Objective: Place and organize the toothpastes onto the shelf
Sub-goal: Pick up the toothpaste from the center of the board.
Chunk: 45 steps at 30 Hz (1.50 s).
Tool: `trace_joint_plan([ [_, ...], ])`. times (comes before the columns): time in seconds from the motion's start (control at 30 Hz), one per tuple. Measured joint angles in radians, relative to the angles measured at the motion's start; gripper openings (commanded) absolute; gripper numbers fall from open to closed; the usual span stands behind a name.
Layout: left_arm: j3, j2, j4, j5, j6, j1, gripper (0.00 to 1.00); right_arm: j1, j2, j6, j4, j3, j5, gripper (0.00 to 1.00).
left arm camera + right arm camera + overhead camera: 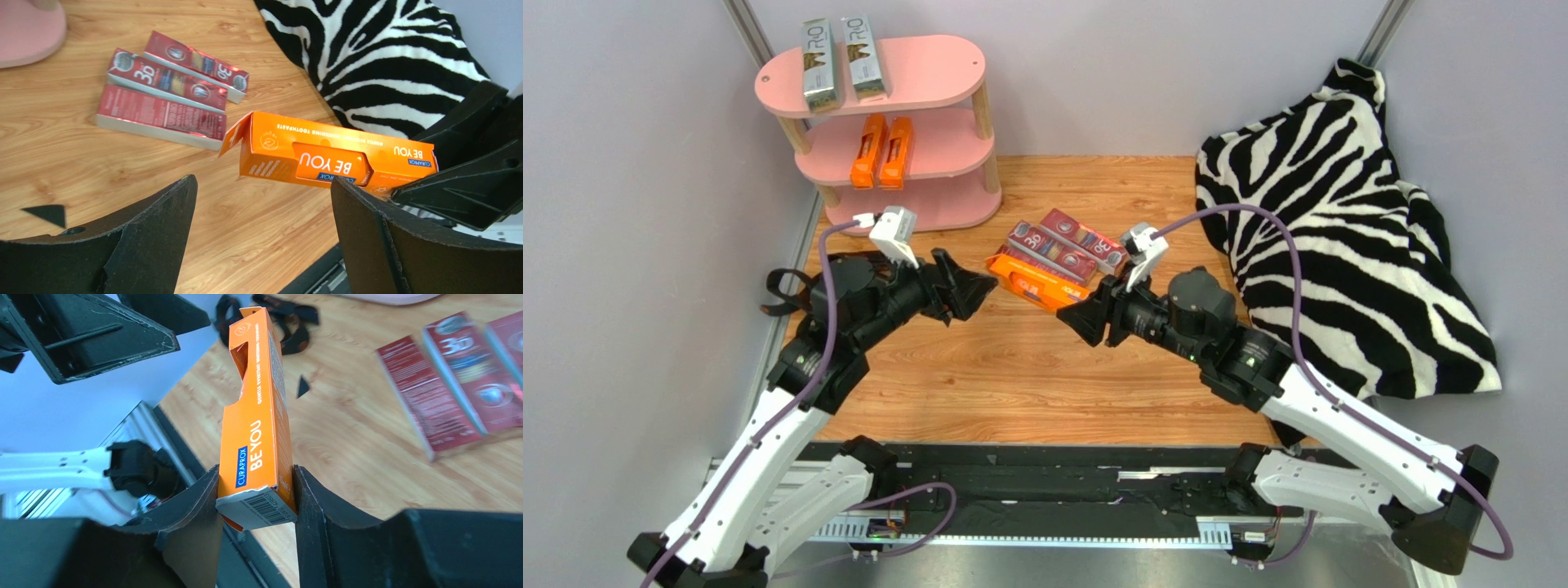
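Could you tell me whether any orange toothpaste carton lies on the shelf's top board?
No, the top board carries only two silver-grey cartons; the orange pair lies on the middle board.

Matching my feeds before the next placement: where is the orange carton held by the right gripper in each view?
Top external: orange carton mid-table, at the tip of the right gripper.
Left wrist: centre-right, lying across the frame.
Right wrist: centre, standing up out of the gripper.
Shared landmark: three dark red cartons lying side by side.
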Motion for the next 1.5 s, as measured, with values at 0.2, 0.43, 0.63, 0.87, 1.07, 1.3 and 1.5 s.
trace_joint_plan([
  [0.2, -0.03, -0.163, -0.107, -0.088, 0.082, 0.0, 0.99, -0.094, 0.098, 0.039, 0.014, 0.045, -0.281, 0.37],
  [0.43, -0.026, -0.294, -0.191, -0.15, 0.121, 0.0, 0.99, -0.253, 0.249, 0.189, 0.205, 0.046, -0.726, 0.37],
  [0.63, -0.055, -0.276, -0.18, -0.058, 0.156, 0.0, 0.99, -0.303, 0.376, 0.416, 0.485, 0.044, -0.991, 0.38],
  [0.87, -0.066, -0.256, -0.123, 0.077, 0.19, 0.0, 0.99, -0.317, 0.446, 0.676, 0.848, -0.003, -1.135, 0.39],
  [1.07, -0.066, -0.255, -0.076, 0.193, 0.194, 0.0, 0.91, -0.321, 0.46, 0.749, 0.975, -0.005, -1.197, 0.39],
  [1.3, -0.066, -0.256, -0.04, 0.309, 0.182, 0.0, 0.85, -0.332, 0.495, 0.772, 1.046, -0.001, -1.257, 0.39],
  [1.5, -0.066, -0.256, -0.016, 0.413, 0.166, 0.0, 0.75, -0.364, 0.538, 0.79, 1.089, 0.005, -1.298, 0.39],
])
